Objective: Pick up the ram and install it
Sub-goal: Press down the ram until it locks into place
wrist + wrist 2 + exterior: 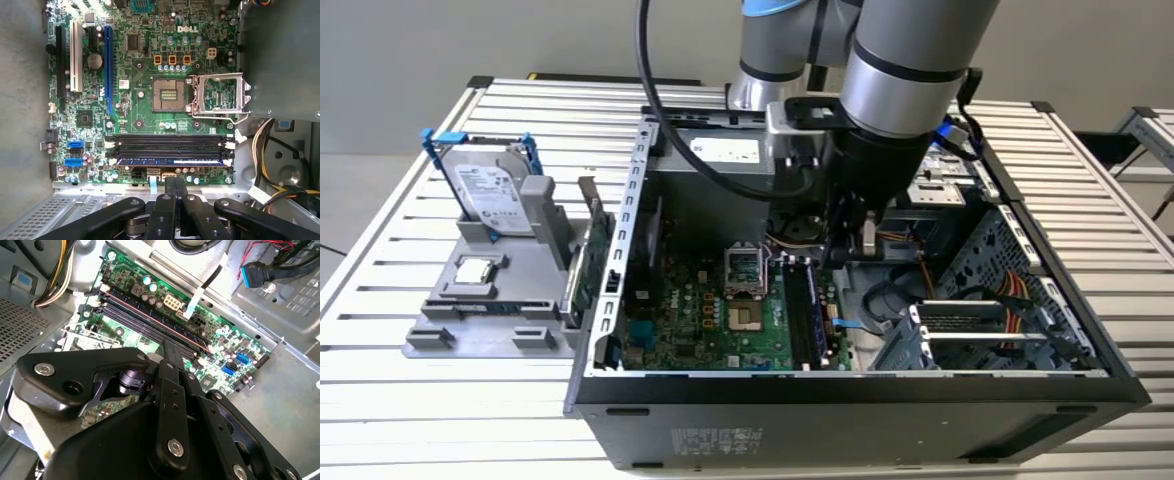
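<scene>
The ram (pixel 170 162), a long dark blue stick with a row of chips, lies in the motherboard memory slot nearest the case edge, between white end latches. It also shows as a dark stick (pixel 810 312) in the exterior view and as a thin edge (pixel 155 316) in the second wrist view. My gripper (pixel 835 258) hangs inside the open computer case (pixel 854 385), just above the memory slots. In both wrist views its fingertips (pixel 170 186) are pressed together with nothing between them. The gripper (pixel 169 347) sits over the middle of the slots, apart from the ram.
An open CPU socket (pixel 169 94) with its raised metal frame (pixel 220 97) lies beside the slots. Cable bundles (pixel 272 150) and a drive cage (pixel 987 330) crowd the case. Outside it, a grey fixture (pixel 480 320) holds a silver hard drive (pixel 491 195), a small square chip (pixel 476 268) and a thin green board (pixel 596 265).
</scene>
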Available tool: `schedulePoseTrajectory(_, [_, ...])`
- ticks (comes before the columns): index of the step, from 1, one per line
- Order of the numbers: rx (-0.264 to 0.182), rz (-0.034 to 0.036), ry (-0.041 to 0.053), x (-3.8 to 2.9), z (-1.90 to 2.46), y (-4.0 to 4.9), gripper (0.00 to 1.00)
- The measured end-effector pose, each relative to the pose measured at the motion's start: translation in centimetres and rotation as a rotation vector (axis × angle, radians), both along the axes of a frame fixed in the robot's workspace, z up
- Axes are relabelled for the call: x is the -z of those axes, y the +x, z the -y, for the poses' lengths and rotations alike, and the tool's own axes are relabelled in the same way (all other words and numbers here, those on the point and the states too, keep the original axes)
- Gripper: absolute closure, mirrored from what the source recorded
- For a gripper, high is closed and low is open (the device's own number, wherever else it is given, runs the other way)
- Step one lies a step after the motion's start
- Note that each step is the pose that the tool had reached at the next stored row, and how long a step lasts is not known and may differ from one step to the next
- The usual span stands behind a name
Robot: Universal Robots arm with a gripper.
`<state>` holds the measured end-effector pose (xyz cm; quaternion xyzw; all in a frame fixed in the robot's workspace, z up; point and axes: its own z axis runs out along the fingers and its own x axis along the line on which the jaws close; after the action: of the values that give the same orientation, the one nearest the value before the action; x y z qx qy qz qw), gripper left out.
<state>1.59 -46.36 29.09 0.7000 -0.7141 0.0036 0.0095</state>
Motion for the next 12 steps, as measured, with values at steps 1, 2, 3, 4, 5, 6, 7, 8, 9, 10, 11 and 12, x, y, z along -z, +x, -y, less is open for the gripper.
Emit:
schedulePoseTrajectory(1, [0.0, 0.0, 0.0, -0.16, 0.0, 0.0, 1.0])
schedulePoseTrajectory(2, [0.0, 0.0, 0.0, -0.32, 0.0, 0.0, 1.0])
schedulePoseTrajectory(3, [0.0, 0.0, 0.0, -0.48, 0.0, 0.0, 1.0])
schedulePoseTrajectory(4, [0.0, 0.0, 0.0, -0.66, 0.0, 0.0, 1.0])
schedulePoseTrajectory(5, [0.0, 0.0, 0.0, -0.83, 0.0, 0.0, 1.0])
schedulePoseTrajectory(6, [0.0, 0.0, -0.0002, -1.01, 0.0, 0.0, 1.0])
schedulePoseTrajectory(7, [0.0, 0.0, -0.0001, -1.19, 0.0, 0.0, 1.0])
schedulePoseTrajectory(8, [0.0, 0.0, -0.0001, -1.36, 0.0, 0.0, 1.0])
schedulePoseTrajectory(9, [0.0, 0.0, 0.0, -1.5, 0.0, 0.0, 1.0])
schedulePoseTrajectory(10, [0.0, 0.0, -0.0001, -1.67, 0.0, 0.0, 1.0])
schedulePoseTrajectory(11, [0.0, 0.0, 0.0, -1.84, 0.0, 0.0, 1.0])
schedulePoseTrajectory(12, [0.0, 0.0, -0.0002, -2.02, 0.0, 0.0, 1.0])
